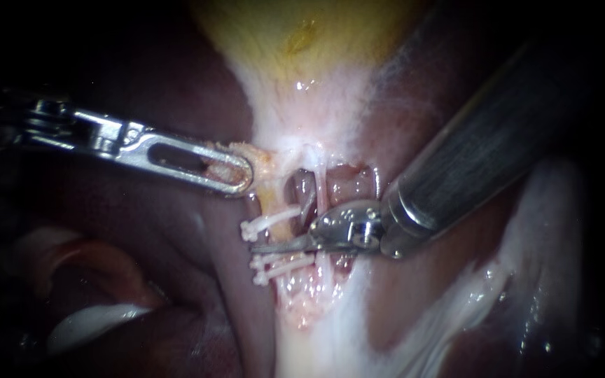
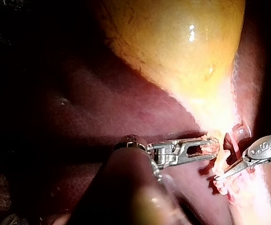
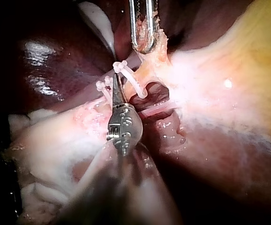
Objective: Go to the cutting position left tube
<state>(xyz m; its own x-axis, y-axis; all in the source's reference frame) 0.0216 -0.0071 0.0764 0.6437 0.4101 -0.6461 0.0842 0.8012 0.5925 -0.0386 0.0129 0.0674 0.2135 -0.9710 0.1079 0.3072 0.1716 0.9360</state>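
The left tube (image 1: 279, 210) ran down from the gallbladder (image 1: 302, 42), crossed by white clips (image 1: 269, 222). The right instrument (image 1: 269, 247) reached between those clips at the tube, its scissor blades open, one in front of it and one behind. The left instrument (image 1: 241, 175) had its pincer clamped on tissue (image 1: 264, 162) beside the tube's top.

Yellow, maroon and white around my two silver tools

The gallbladder (image 1: 302, 35) is mustard yellow with a darker ochre blotch, and it pales to white and pink lower down. The liver (image 1: 176, 91) is dark maroon. The clips (image 1: 271, 220) are plain white on a pale tan tube (image 1: 275, 199). My left instrument (image 1: 236, 173) is bright silver, and the scrap of tissue (image 1: 222, 166) it holds is speckled orange-tan. My right instrument (image 1: 264, 248) is silver at the tip, with a streaked dark grey shaft.
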